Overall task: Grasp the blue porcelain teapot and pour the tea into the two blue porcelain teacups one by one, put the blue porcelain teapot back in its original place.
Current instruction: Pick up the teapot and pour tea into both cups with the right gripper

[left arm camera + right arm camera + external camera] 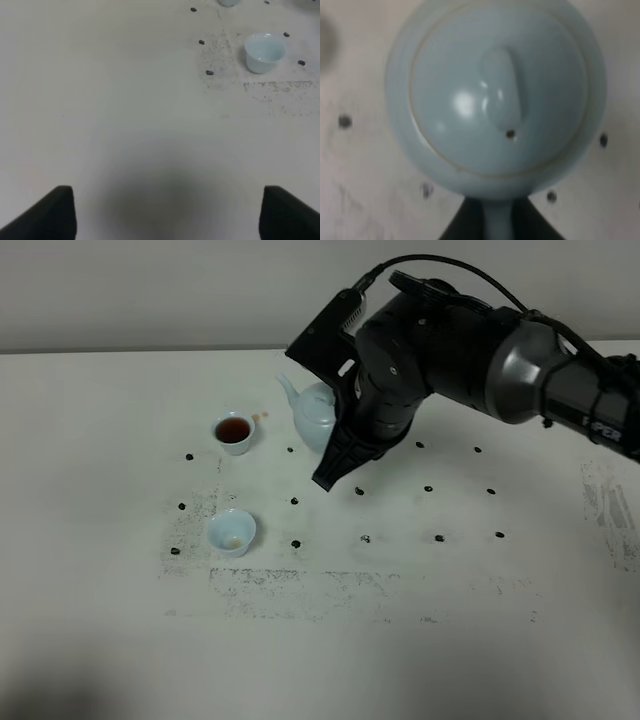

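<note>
While your right claw is pinching the loop handle with its jaws drawn in narrow, its dark fingers are pressing against either side of that handle. The blue porcelain teapot is hanging just ahead of the fingertips, with its lid facing the wrist. In the high view the pot is sitting partly hidden behind the claw, and its spout is pointing away from the claw toward the full teacup. You cannot tell whether its base is touching the counter.

The full teacup is holding dark tea and is standing near the spout, apart from it. The second teacup is standing well apart from the right claw, looking almost empty.

Your left claw is hovering wide, gripping nothing, over bare counter. The second teacup is standing well ahead of it and off to one side.
</note>
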Controlling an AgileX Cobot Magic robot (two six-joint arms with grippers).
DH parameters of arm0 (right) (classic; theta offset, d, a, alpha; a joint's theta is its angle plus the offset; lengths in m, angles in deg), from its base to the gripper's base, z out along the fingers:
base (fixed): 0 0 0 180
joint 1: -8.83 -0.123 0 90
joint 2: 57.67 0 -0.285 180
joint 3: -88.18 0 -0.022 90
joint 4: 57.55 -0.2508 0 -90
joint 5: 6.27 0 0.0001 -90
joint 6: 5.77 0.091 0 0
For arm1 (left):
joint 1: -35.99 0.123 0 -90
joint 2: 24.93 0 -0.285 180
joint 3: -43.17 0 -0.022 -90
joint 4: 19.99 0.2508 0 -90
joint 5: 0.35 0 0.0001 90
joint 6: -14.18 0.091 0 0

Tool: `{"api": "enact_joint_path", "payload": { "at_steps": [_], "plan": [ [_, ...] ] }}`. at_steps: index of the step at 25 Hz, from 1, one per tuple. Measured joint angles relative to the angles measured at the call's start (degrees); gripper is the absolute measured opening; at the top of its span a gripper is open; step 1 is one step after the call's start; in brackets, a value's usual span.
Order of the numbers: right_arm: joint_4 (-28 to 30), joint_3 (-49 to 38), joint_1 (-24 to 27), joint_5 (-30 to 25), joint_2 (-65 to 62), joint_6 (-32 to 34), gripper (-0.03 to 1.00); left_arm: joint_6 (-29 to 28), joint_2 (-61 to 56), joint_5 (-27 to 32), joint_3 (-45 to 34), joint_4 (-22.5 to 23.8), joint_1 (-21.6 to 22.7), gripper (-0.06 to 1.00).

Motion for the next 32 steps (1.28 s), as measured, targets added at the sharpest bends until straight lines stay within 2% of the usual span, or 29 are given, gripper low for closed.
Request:
{"api": "enact_joint_path", "payload": {
  "at_steps": [4,10,18,26,32],
  "plan": [
    [0.97,-5.73,-0.63,-1.09,-2.12,-0.74,0.08,0.06,0.00,0.00,0.00,0.00,0.00,0.75],
    [7.72,-8.24,-5.02,-4.38,-2.12,-2.14,0.08,0.06,0.00,0.00,0.00,0.00,0.00,0.75],
    [13.44,-8.29,-10.47,-3.55,-1.63,-2.13,0.08,0.06,0.00,0.00,0.00,0.00,0.00,0.75],
    [22.68,-8.29,-12.75,-2.93,-0.01,1.51,0.08,0.06,0.00,0.00,0.00,0.00,0.00,0.75],
    [24.75,-8.29,-14.55,-1.14,0.58,2.13,0.08,0.06,0.00,0.00,0.00,0.00,0.00,0.75]
  ]
}}
